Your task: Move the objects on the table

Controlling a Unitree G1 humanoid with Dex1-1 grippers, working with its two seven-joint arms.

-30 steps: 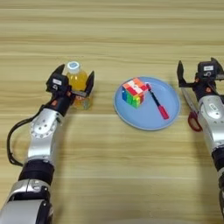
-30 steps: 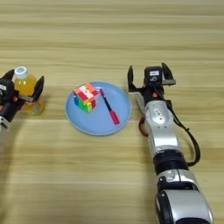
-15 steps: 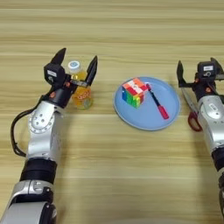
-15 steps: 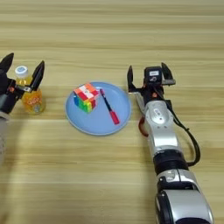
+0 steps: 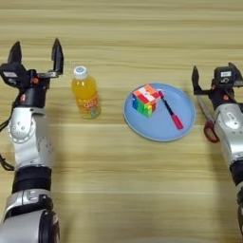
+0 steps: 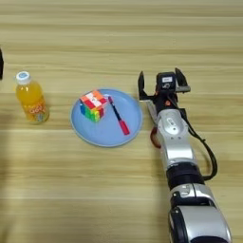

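An orange-juice bottle (image 5: 85, 93) with a white cap stands upright on the wooden table (image 5: 118, 190), left of a blue plate (image 5: 156, 126). On the plate lie a multicoloured puzzle cube (image 5: 145, 99) and a red-and-black pen (image 5: 170, 111). My left gripper (image 5: 35, 51) is open, raised to the left of the bottle and apart from it. At the plate's right side my right gripper (image 6: 160, 82) stands open and holds nothing.
Red-handled scissors (image 5: 208, 121) lie on the table under my right forearm, just right of the plate.
My left gripper has risen away from the bottle and drawn back to the left. The bottle now stands free. The right arm has not moved.
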